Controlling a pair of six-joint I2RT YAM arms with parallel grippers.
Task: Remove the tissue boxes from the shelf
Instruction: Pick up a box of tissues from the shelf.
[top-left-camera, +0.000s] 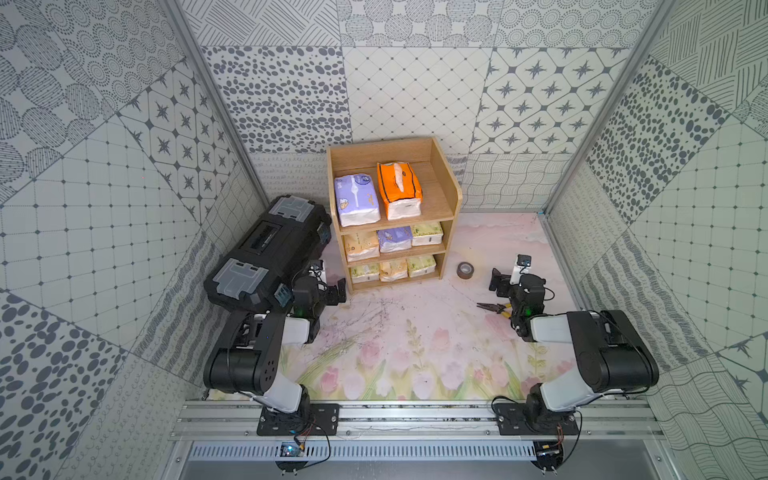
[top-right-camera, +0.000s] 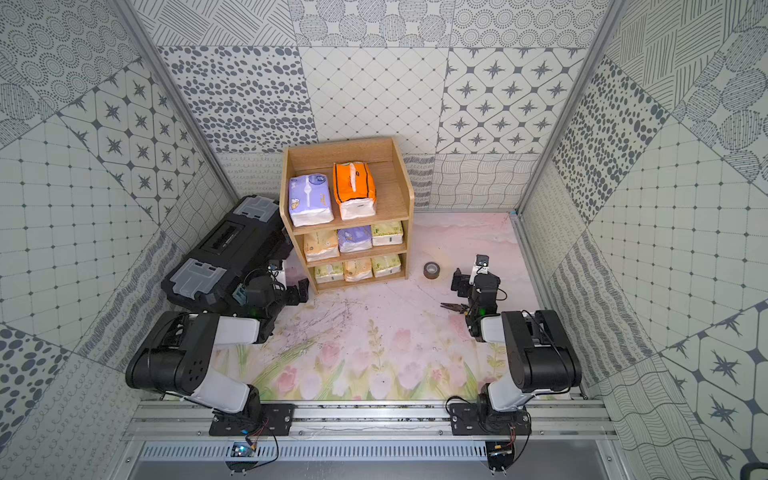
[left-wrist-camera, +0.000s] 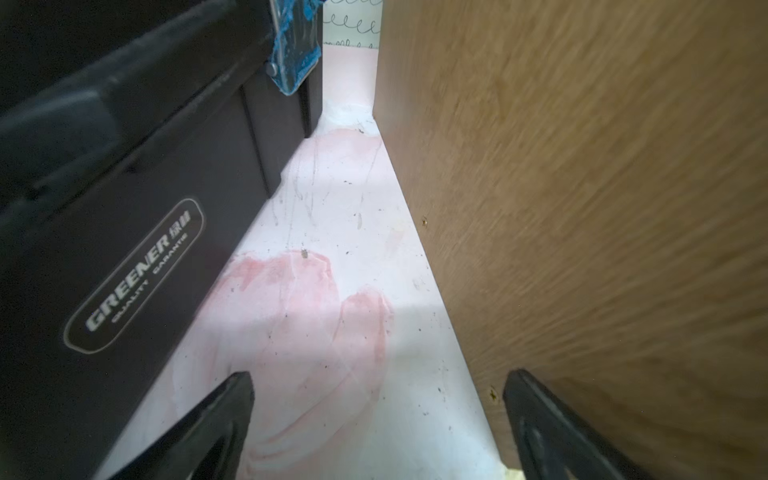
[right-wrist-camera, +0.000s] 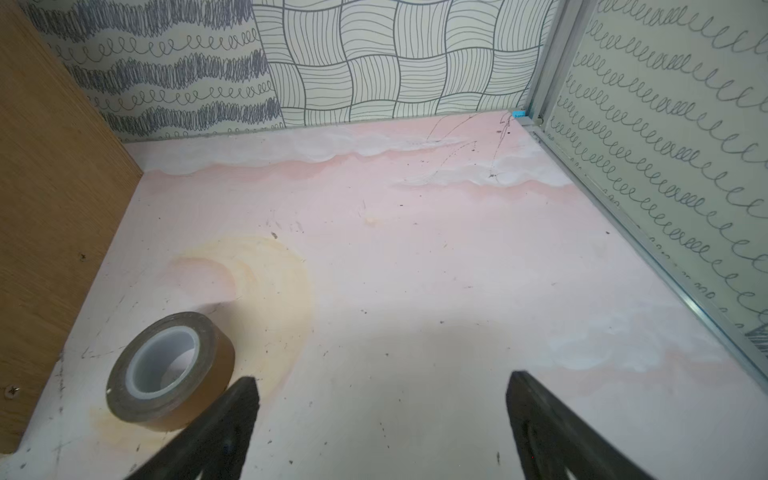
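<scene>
**Ana:** Wood grain fills half the left wrist view. That is the shelf (left-wrist-camera: 582, 208), its side panel just beside the left gripper (left-wrist-camera: 380, 374). Where are the tissue boxes (top-right-camera: 309, 199)?

**Ben:** All eight sit on the shelf in both top views. On the top tier, the orange pack (top-left-camera: 399, 190) lies beside a lavender pack (top-left-camera: 356, 199). The middle tier holds a row of three: a peach-yellow pack (top-left-camera: 362, 245), a second lavender pack (top-left-camera: 394, 239) and a pale green pack (top-left-camera: 427, 233). The bottom tier holds three more packs (top-left-camera: 393, 269), pale green at both ends and peach-yellow between.

**Ana:** And the left fingers?

**Ben:** Spread wide with nothing between them, low over the flowered mat (top-left-camera: 415, 340). They are in the gap between the shelf and the black toolbox (left-wrist-camera: 124, 249).

**Ana:** What about the right gripper (right-wrist-camera: 383, 377)?

**Ben:** Its fingers are also wide apart and empty, over bare mat on the shelf's other side. The tape roll (right-wrist-camera: 195, 399) lies flat just beside one finger, between the gripper and the shelf's side panel. Yellow-handled pliers (top-left-camera: 492, 307) lie on the mat near that arm's wrist.
</scene>
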